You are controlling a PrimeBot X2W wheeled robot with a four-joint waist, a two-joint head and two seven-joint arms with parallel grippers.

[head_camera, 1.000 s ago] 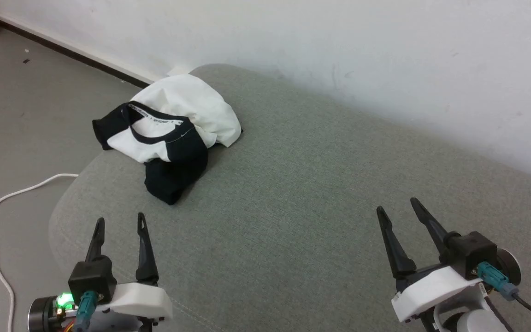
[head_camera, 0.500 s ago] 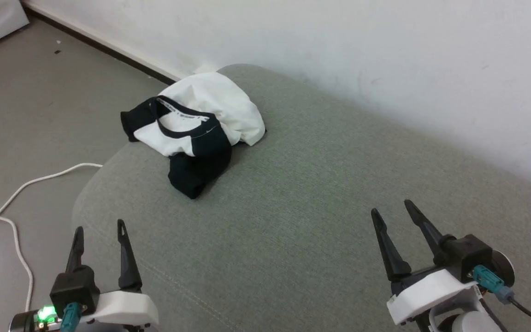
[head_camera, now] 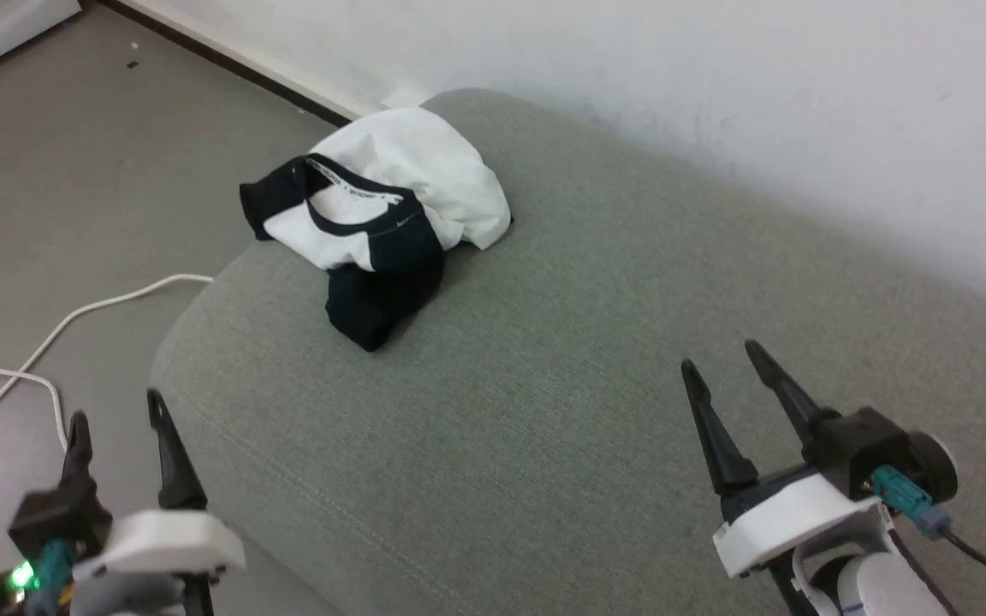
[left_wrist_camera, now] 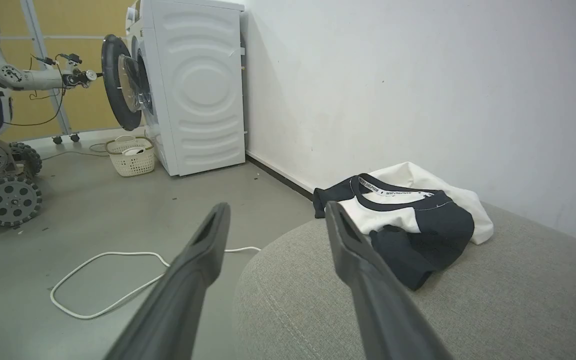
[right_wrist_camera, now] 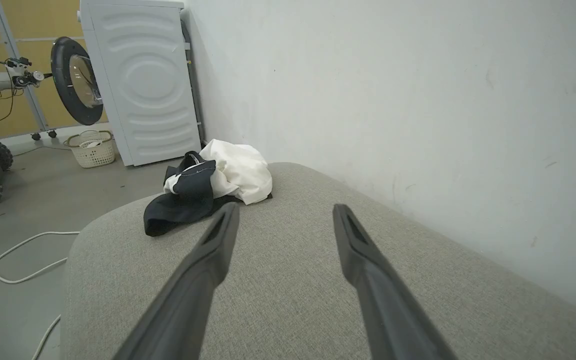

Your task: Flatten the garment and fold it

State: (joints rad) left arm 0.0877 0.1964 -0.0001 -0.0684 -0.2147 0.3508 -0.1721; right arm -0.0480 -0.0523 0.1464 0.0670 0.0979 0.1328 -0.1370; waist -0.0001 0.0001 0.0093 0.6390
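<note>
Grey cushion (head_camera: 544, 385) is carrying the crumpled garment (head_camera: 424, 171); left gripper (head_camera: 115, 406) and right gripper (head_camera: 718, 355) are hovering, fingers spread.

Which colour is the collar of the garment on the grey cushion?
The collar of the garment is black, with white lettered tape inside; the left wrist view shows it best.

So the head camera swings a bit to the robot's left here: the whole picture slides, and more floor (head_camera: 74, 171) shows off the left end of the grey cushion (head_camera: 544, 385). The real change is the left gripper (head_camera: 115, 409). A second ago its fingertips hang over the cushion's near left corner; now they're past that end, over the floor near the white cable (head_camera: 74, 312). The right gripper (head_camera: 717, 355) looks slightly further toward the cushion's left end too, but that's harder to call.
</note>
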